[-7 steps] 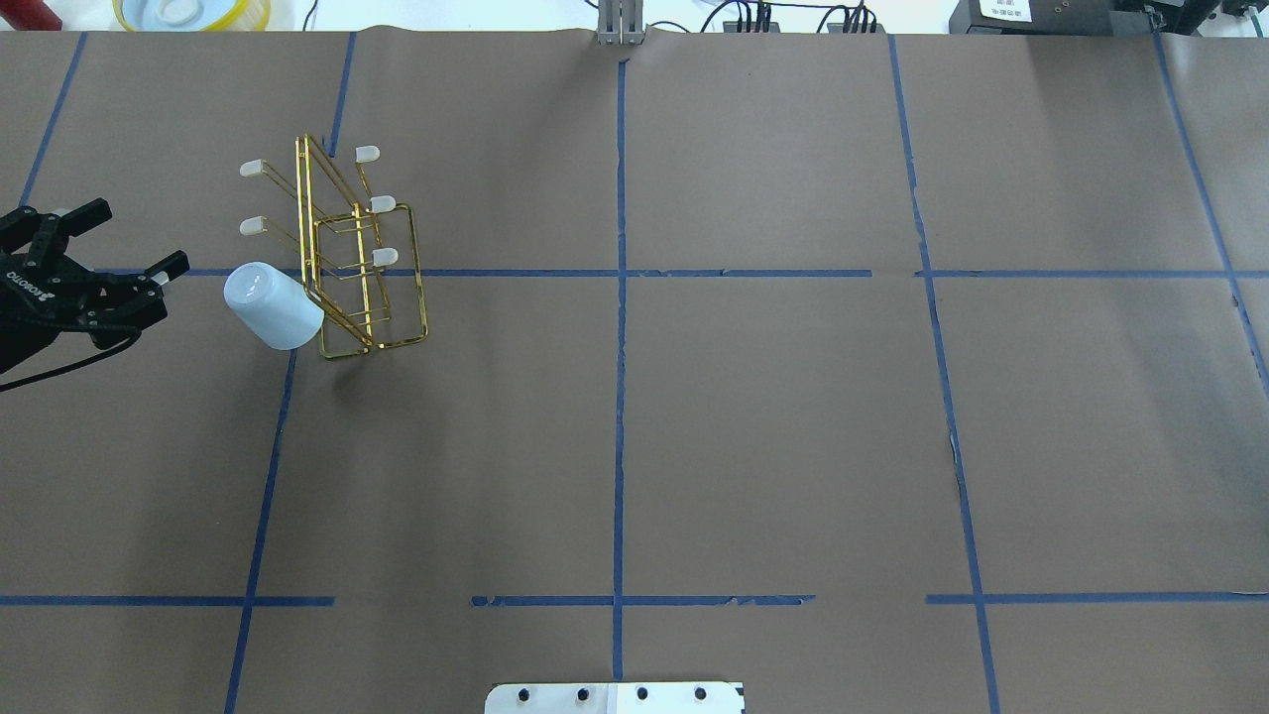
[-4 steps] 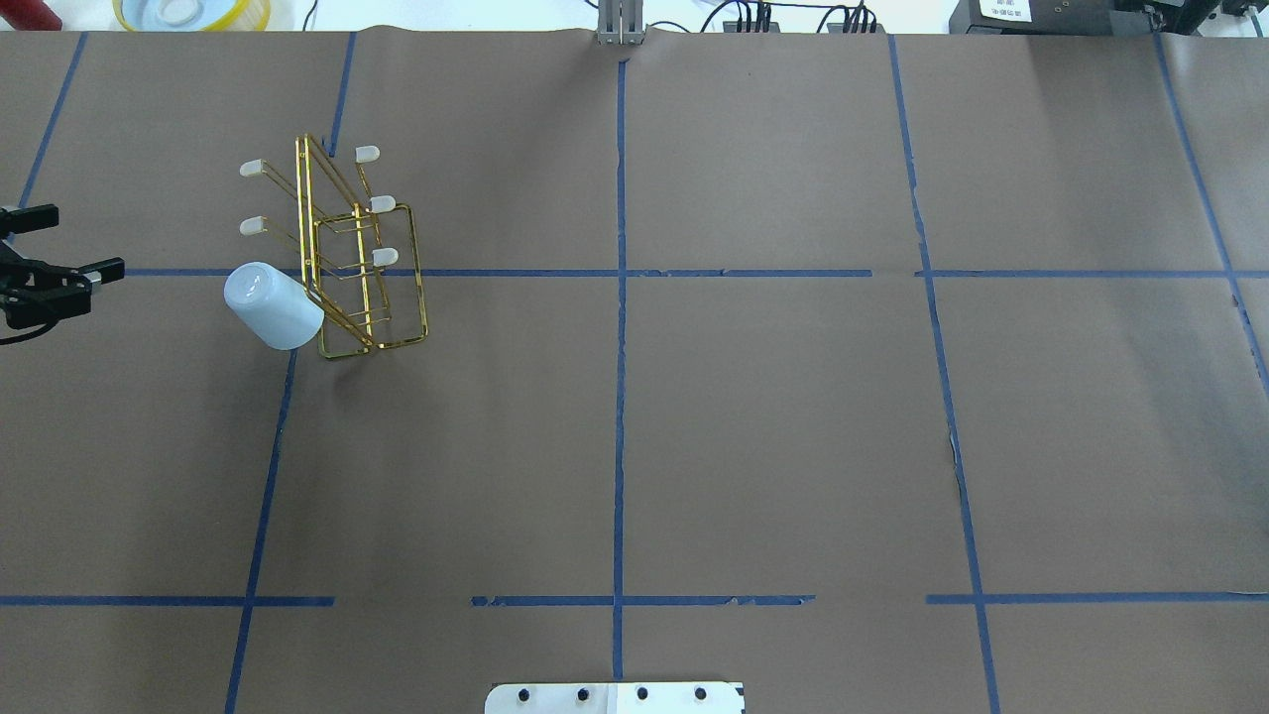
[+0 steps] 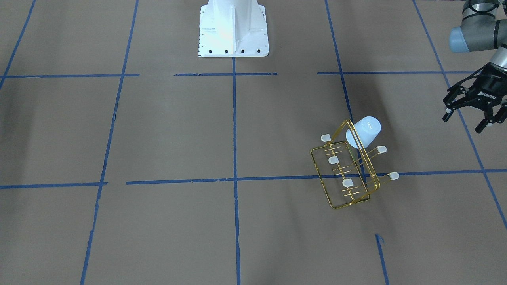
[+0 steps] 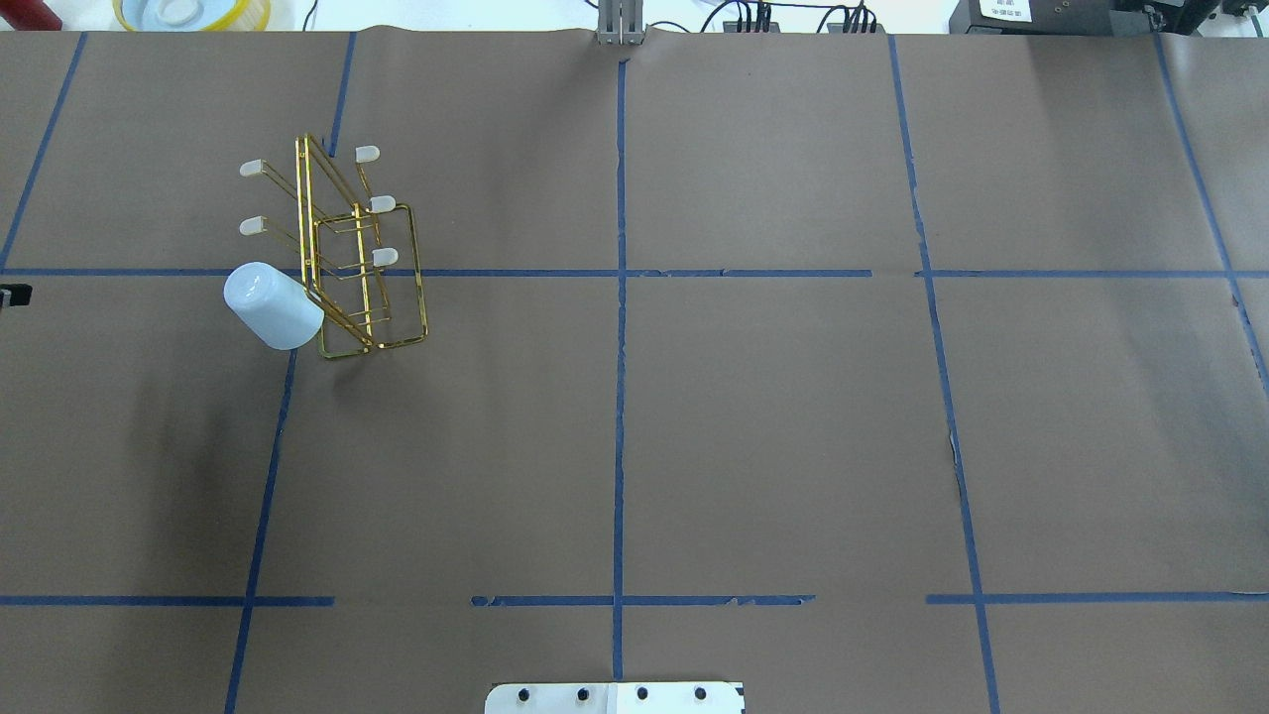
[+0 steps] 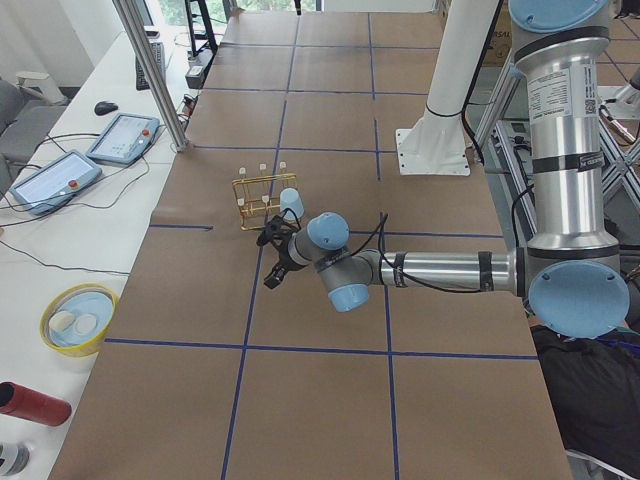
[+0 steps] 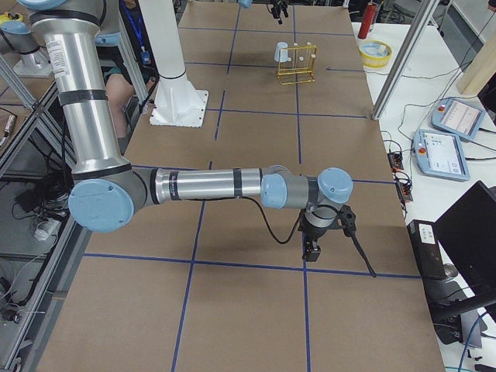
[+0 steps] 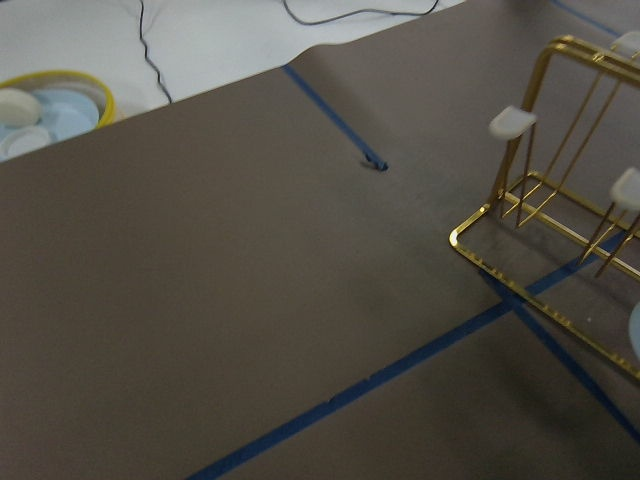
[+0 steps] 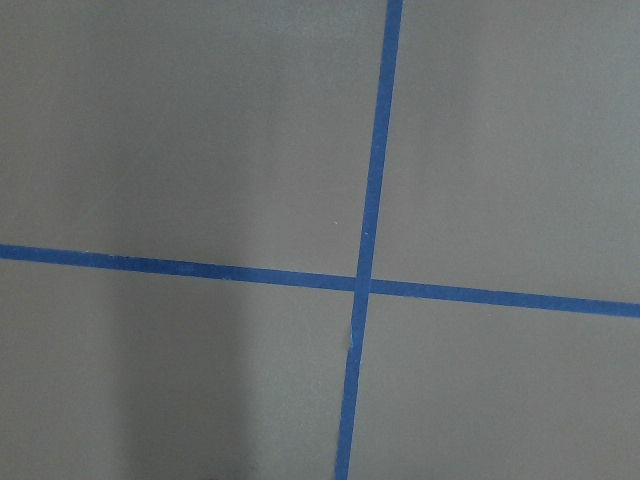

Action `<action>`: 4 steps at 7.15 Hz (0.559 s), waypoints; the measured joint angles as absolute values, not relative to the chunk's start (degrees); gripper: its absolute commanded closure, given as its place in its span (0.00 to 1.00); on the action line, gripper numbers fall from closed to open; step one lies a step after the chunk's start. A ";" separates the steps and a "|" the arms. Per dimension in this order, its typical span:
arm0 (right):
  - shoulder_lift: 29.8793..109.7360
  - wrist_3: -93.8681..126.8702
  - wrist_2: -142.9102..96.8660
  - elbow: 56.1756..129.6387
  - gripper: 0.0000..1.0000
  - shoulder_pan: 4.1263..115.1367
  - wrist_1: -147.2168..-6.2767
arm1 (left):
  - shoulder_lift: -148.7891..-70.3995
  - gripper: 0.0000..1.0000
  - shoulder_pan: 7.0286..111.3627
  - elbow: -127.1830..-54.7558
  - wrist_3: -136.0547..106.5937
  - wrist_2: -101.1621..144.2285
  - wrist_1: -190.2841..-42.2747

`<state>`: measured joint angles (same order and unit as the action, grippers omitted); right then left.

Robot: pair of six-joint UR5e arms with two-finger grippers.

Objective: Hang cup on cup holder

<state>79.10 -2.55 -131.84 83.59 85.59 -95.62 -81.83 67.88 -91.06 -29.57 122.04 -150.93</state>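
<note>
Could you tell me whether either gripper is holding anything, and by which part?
The left gripper is open and holds nothing; the cup hangs on the cup holder, apart from it. The right gripper is open and holds nothing too.

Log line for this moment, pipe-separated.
cup: hung on rack prong | left tool: open, empty, apart from rack | right tool: far off, open, empty

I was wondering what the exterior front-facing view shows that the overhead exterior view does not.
Only the front-facing view shows the left hand whole, open and apart from the cup, plus its arm; overhead it is just a dark sliver at the edge. Only the overhead view shows the yellow-rimmed bowl and cables beyond the table. Both show the cup tilted on the gold cup holder and the blue tape grid.
</note>
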 measured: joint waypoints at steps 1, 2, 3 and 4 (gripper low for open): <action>79.10 -2.55 -131.84 83.59 0.00 85.58 -95.62 | -82.74 0.00 71.00 -90.05 -29.44 126.35 -145.02; 79.10 -2.55 -131.84 83.58 0.00 85.57 -95.63 | -83.75 0.00 73.16 -89.75 -29.31 130.72 -139.19; 79.10 -2.55 -131.84 83.58 0.00 85.56 -95.63 | -84.42 0.00 74.55 -89.69 -29.21 133.34 -135.85; 79.10 -2.55 -131.84 83.59 0.00 85.58 -95.62 | -84.78 0.00 75.72 -89.60 -28.75 134.42 -134.34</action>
